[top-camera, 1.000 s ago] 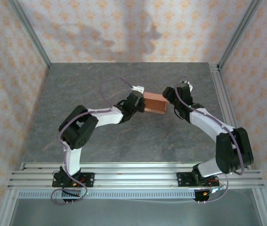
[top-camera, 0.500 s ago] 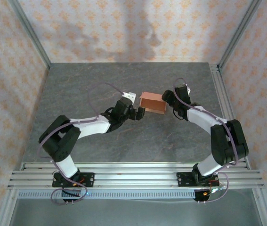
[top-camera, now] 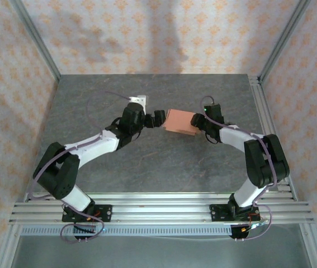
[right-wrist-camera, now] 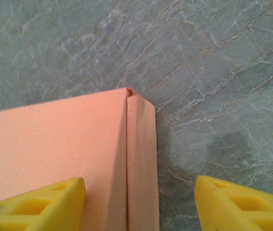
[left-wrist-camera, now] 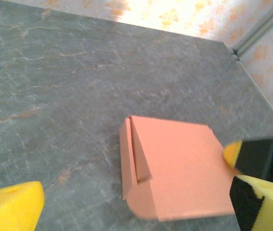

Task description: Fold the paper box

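2 arms reach in from the table's (top-camera: 147, 167) near edge, and both have moved in 1 second: the left arm (top-camera: 91, 148) has drawn back, its elbow swinging out to the left, and the right arm (top-camera: 242, 139) has drawn its elbow in. We see the left gripper (top-camera: 157, 118), earlier against the box's left end, now just beside it, jaws spread wide. The right gripper (top-camera: 197, 121) sits at the box's right end, jaws also apart, 1 pad (right-wrist-camera: 35, 204) over the lid, the other over bare table. The box (top-camera: 178, 121) lies mid-table, closed, lid up. Its long axis runs left to right, and its short flapped end faces the left gripper.
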Controlling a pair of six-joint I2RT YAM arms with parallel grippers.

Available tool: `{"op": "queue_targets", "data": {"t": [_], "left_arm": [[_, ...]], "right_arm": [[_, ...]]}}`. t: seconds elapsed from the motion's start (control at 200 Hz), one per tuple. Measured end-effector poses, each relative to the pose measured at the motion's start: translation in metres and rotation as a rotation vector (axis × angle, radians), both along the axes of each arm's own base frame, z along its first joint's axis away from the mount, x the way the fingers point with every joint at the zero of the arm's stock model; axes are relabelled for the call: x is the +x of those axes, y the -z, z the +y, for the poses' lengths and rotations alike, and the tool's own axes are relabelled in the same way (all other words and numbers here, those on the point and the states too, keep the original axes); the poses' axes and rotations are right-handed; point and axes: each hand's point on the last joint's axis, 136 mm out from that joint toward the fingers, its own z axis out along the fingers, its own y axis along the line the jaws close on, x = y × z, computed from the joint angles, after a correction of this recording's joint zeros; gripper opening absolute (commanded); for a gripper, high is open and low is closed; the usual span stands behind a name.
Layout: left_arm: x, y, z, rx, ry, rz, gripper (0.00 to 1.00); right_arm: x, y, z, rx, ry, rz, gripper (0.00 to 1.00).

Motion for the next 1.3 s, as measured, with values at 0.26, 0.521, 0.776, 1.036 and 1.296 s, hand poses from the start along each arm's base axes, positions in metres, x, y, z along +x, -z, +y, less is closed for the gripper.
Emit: {"op": "queue_targets", "data": {"t": [0.26,0.521,0.776,1.036,1.296], "left_arm": [[0.025,0.03,-0.011,-0.036,-0.002,0.177,0.99],[0.045,0.079,-0.037,-0.003,0.064,0.367,0.77],[0.032,0.125,-0.029,0.006,0.063,0.528,0.52],[0.036,0.114,-0.035,-0.021,0.094,0.52,0.59],[0.052,0.111,-0.045,0.006,0.143,0.49,0.63]], "right_arm": [[0.011,0.014,0.002,0.002,-0.055,0.029,0.52],[0.017,0.011,0.021,0.045,-0.178,0.034,0.49],[0.016,0.012,0.038,0.084,-0.279,0.063,0.5],[0.012,0.01,0.047,0.127,-0.32,0.069,0.5],[0.014,0.015,0.052,0.157,-0.329,0.073,0.48]]}}
